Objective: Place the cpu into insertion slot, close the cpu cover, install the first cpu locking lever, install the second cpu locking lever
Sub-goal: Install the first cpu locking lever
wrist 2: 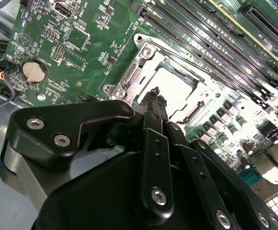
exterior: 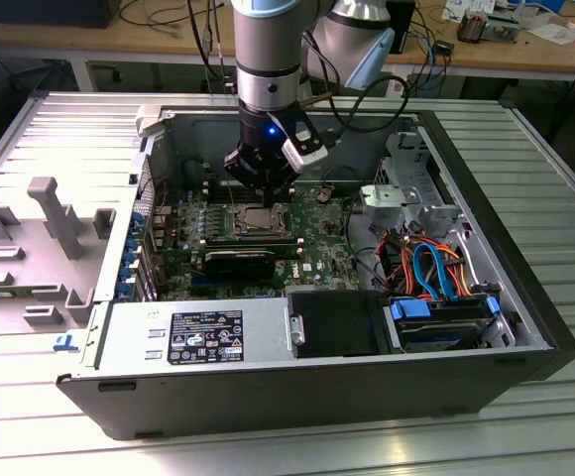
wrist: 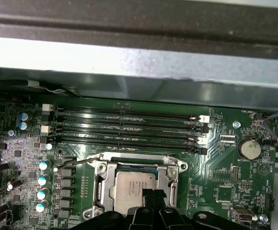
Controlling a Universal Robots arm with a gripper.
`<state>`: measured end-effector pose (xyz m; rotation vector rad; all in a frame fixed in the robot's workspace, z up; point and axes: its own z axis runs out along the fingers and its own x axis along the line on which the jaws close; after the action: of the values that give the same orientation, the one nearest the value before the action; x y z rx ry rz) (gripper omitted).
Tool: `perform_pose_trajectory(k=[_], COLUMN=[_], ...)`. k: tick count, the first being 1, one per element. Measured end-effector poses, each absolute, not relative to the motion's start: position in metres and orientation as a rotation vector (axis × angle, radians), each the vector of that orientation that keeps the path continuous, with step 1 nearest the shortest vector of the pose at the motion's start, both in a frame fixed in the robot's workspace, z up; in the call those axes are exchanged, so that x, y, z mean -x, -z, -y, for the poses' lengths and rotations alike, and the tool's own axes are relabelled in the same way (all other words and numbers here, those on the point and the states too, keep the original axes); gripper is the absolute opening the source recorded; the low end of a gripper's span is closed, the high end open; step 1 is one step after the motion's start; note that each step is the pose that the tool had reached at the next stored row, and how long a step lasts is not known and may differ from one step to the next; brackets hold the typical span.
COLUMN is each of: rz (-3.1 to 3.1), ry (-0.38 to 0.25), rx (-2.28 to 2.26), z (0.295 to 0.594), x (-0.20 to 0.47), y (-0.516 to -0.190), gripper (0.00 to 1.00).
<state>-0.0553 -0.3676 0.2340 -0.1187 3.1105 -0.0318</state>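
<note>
The cpu [wrist: 129, 188] lies flat in the insertion slot [exterior: 266, 220] on the green board, its silvery top [wrist 2: 179, 85] showing in both wrist views. The cpu cover [wrist: 102, 184] is down around it as a metal frame [wrist 2: 138, 64]. One thin wire locking lever [wrist: 77, 162] sticks out from the socket's corner, its end off the frame. My gripper [wrist: 153, 194] hangs just above the socket's edge, over the chip's rim, fingers [wrist 2: 153, 98] pressed together with nothing between them. The exterior view has the gripper [exterior: 265, 185] straight over the socket.
Long black memory slots [wrist: 129, 128] run beside the socket, near the case wall [wrist: 139, 62]. A coin battery [wrist: 249, 148] sits on the board. The case holds a power supply [exterior: 203, 337], drive bays with blue and orange cables [exterior: 431, 268], and a black block [exterior: 240, 260].
</note>
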Motion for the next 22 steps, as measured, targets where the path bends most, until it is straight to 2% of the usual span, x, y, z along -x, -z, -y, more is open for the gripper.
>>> perform_pose_trajectory(k=[22], rz=[-3.104], ry=[0.025], rx=[0.118], z=[0.368], x=[0.079], y=[-0.240], gripper=[0.11])
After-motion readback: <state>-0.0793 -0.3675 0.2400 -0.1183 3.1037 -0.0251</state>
